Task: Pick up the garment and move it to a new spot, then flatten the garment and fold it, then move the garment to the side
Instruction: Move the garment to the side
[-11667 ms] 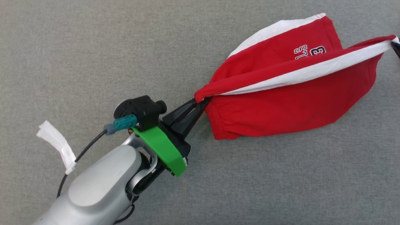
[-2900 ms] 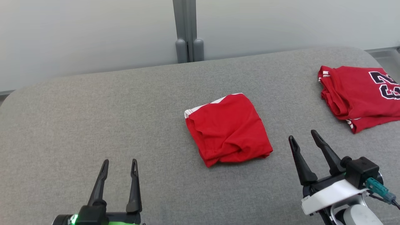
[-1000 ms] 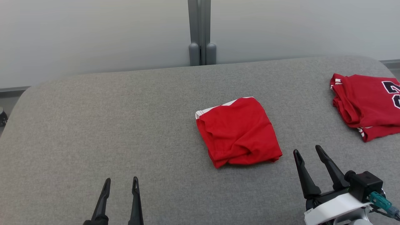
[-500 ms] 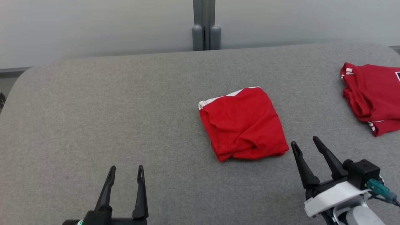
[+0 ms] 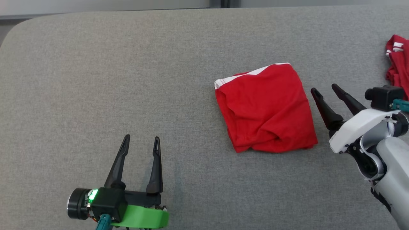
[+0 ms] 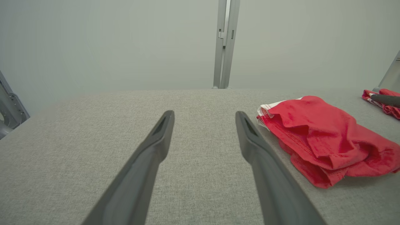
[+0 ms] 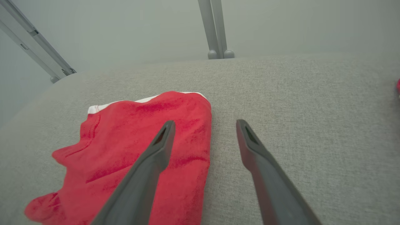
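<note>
I am hovering my right hand [image 5: 323, 88], spread and empty, just beside the folded red shorts [image 5: 266, 108] lying on the desk [image 5: 96, 80], left hand [image 5: 142, 138] likewise spread farther off; the move-aside step is probably starting, needing an all-layer pinch.

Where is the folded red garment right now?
In the head view the folded red garment lies right of centre on the grey surface, just left of the right gripper; the left gripper is farther off at lower left.
</note>
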